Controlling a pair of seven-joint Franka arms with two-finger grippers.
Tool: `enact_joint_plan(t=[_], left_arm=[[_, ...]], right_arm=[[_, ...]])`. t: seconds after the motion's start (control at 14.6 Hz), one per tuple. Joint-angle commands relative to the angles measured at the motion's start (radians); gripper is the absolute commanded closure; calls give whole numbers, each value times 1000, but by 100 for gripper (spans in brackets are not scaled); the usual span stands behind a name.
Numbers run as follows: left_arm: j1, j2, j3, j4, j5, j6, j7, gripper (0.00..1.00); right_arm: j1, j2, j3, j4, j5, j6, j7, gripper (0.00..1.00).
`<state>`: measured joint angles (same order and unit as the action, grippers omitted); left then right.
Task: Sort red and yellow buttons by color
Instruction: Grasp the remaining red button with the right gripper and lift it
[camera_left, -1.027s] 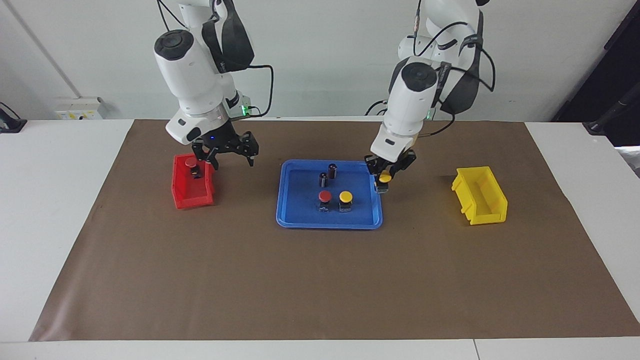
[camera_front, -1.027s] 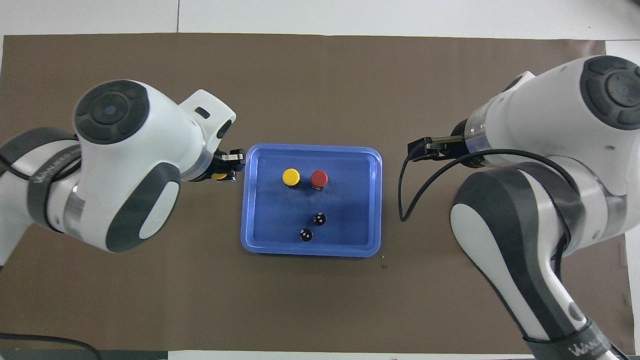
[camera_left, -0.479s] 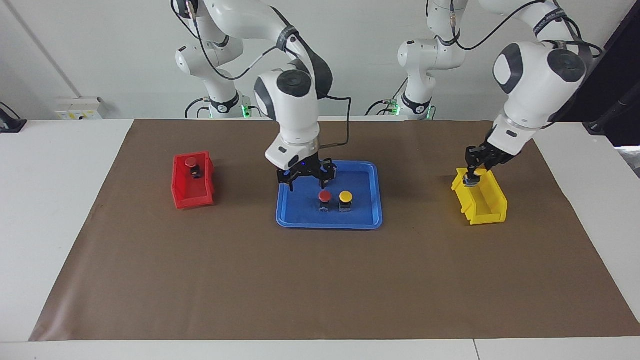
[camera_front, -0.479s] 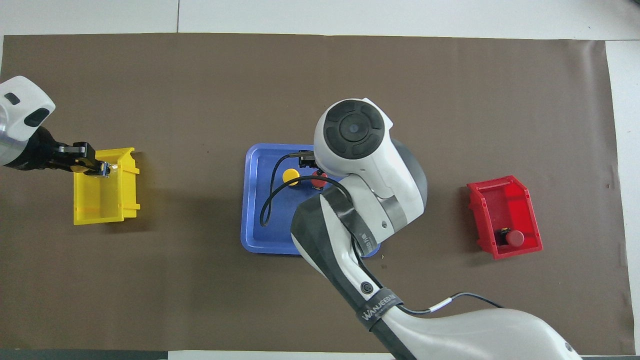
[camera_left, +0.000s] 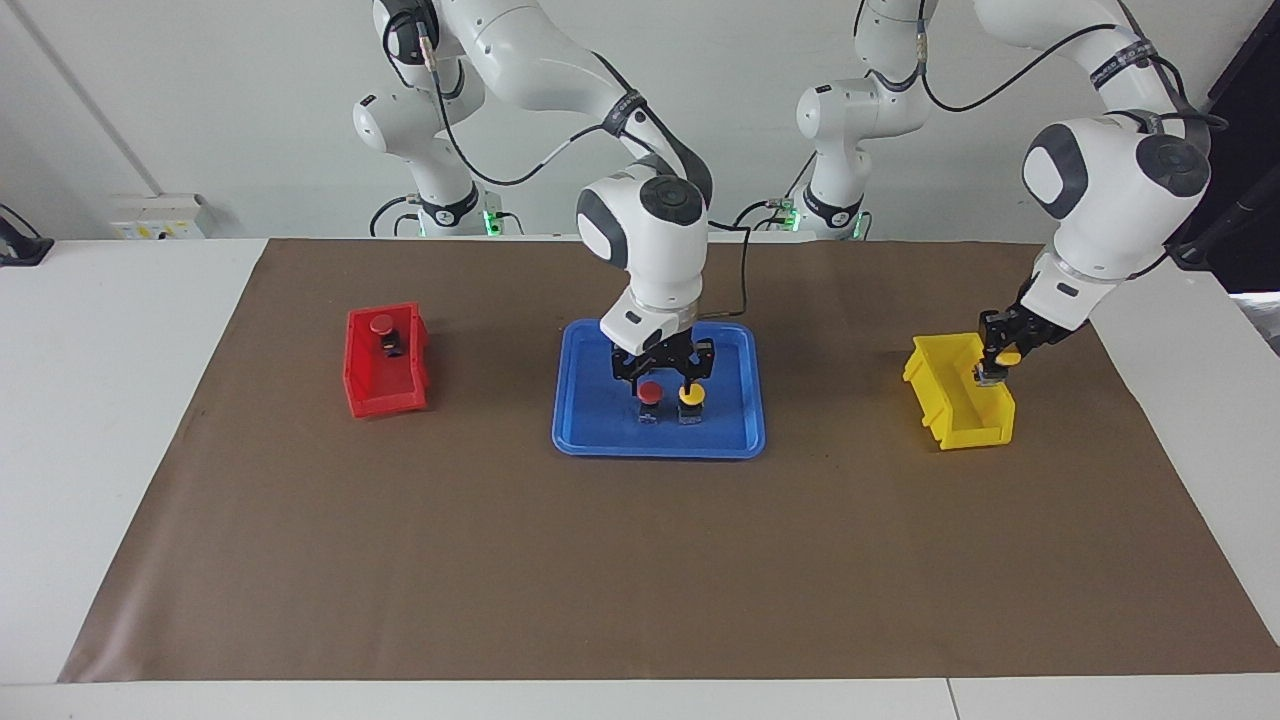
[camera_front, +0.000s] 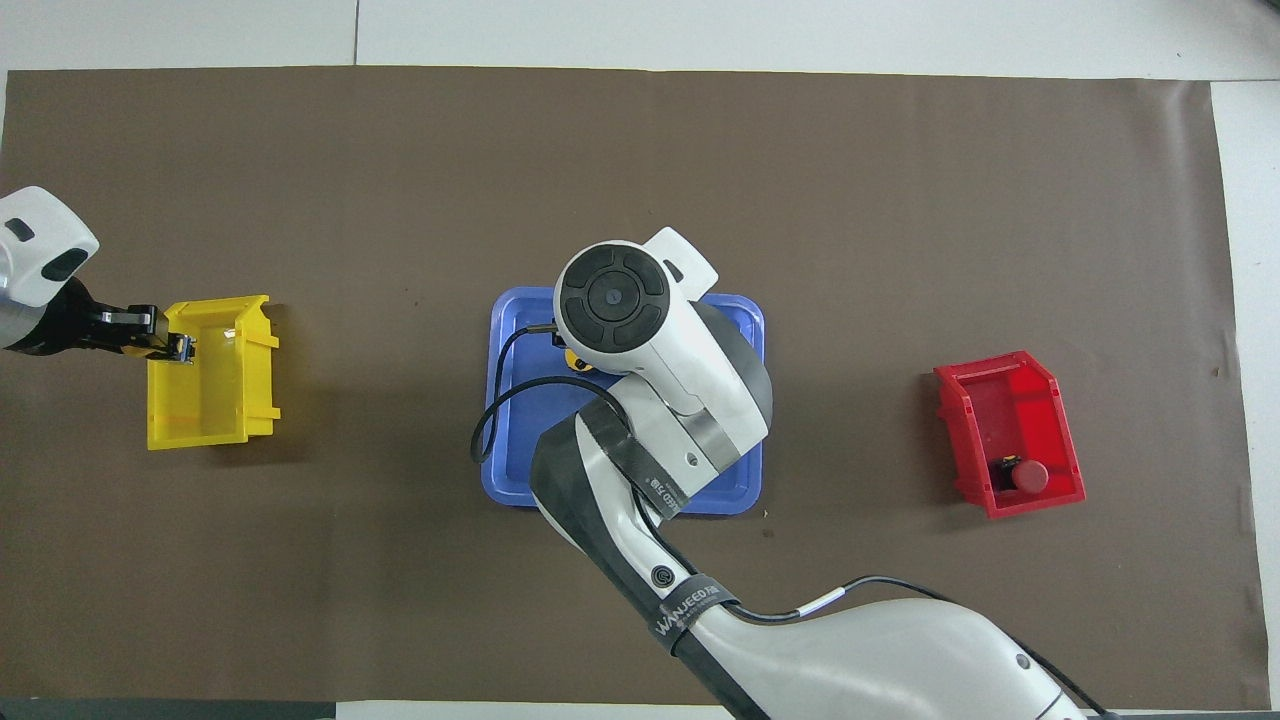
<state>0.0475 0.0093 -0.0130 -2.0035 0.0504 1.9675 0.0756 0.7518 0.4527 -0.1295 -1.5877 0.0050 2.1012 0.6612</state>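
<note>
Yellow button in left tool – over yellow bin.

Right claw over blue tray, fingers spread; left claw holding yellow button over yellow bin.

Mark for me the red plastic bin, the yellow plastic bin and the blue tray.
red plastic bin (camera_left: 385, 400): facing view, on its front wall.
yellow plastic bin (camera_front: 197, 380): overhead view, on its bare floor.
blue tray (camera_left: 600, 425): facing view, on its bare floor.
</note>
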Motion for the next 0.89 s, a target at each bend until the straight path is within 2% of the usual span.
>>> enact_joint_plan(t=[0.0,0.55,0.82], left_arm=[[23,-38,-13,-127,20,67,13,96],[48,-31,-13,-262,20,215,23,96],[34,-42,-15,-297,20,215,19,95]], right_arm=[[-6,-8,-2,-21,-20,26,12,22],[-6,-23,-2,-72,-20,29,-5,31],[-3,-45,-1,-150,-17,126,-14,33]])
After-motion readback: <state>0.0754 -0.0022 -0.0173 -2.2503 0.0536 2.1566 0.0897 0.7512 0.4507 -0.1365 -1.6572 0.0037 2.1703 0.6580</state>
